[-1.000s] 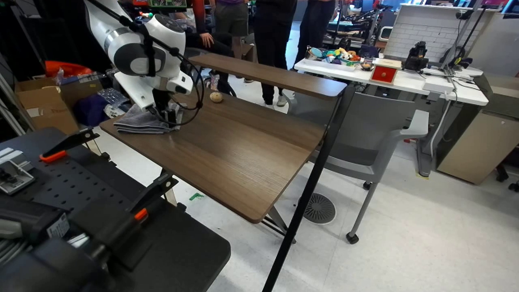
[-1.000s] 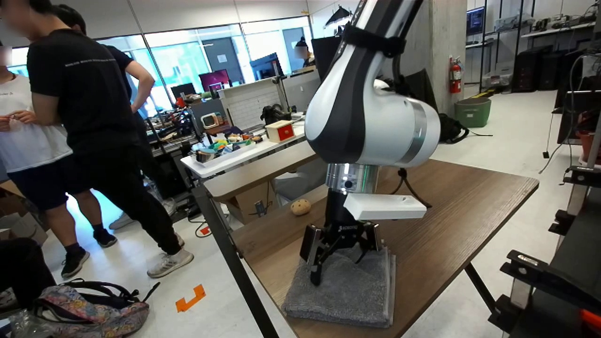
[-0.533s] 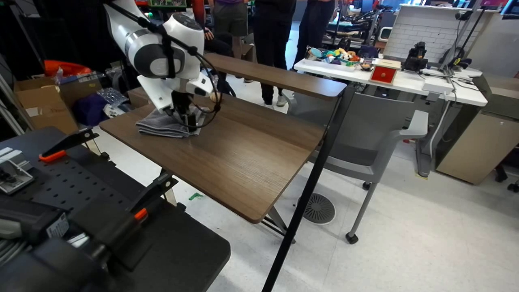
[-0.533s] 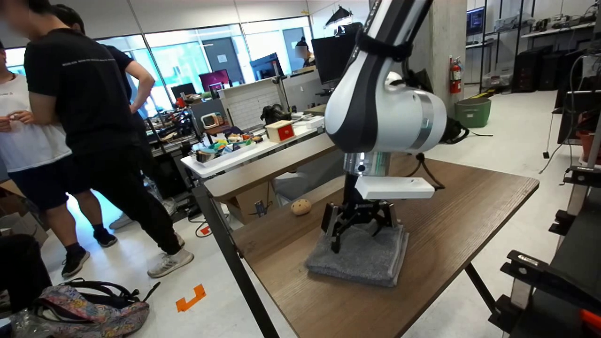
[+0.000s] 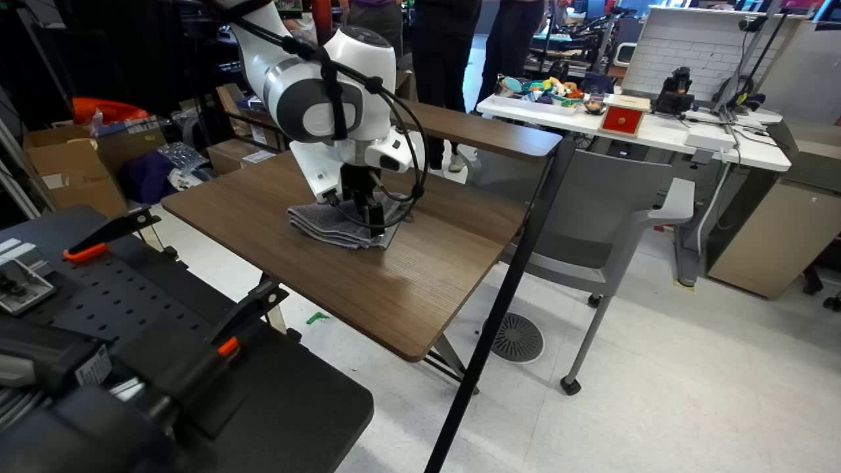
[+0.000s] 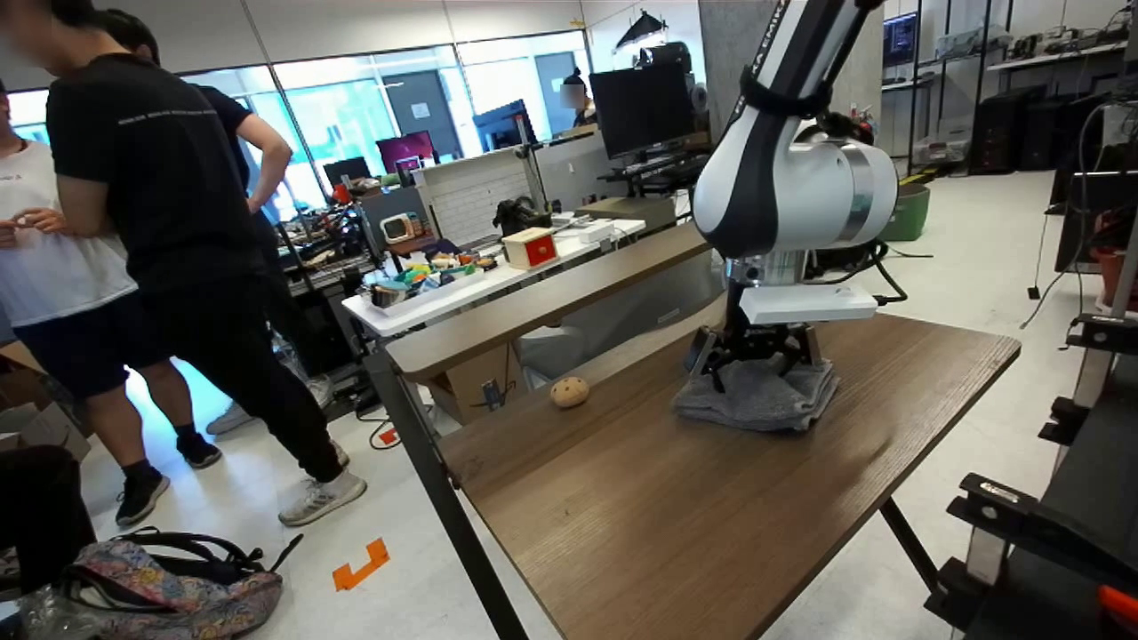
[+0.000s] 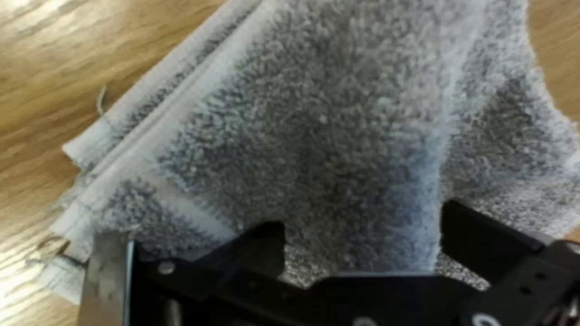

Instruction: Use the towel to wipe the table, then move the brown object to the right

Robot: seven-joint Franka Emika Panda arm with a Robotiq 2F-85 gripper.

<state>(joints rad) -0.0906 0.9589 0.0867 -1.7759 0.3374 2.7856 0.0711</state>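
The dark brown wood-grain table (image 6: 693, 516) carries the folded grey towel (image 6: 756, 404), now around its middle in an exterior view (image 5: 420, 282). From above, my gripper (image 6: 763, 373) presses down on the towel with its fingers spread wide. In the wrist view the gripper (image 7: 361, 219) has its two black fingers (image 7: 260, 246) well apart; rumpled towel (image 7: 308, 113) lies beneath and between them, not pinched. The brown object (image 6: 569, 392), a small round tan lump with dark dots, rests near the table's back edge, apart from the towel. The arm hides it in an exterior view.
A raised brown shelf (image 6: 551, 307) runs along the table's back edge. Behind it stands a grey chair (image 5: 591, 210). A black bench (image 5: 282, 401) with clamps (image 5: 256, 309) borders the front side. Several people stand nearby.
Gripper and towel have slid together across the table, rightward in both exterior views and away from the near end in one of them. The brown object has stayed put. The fingers remain spread.
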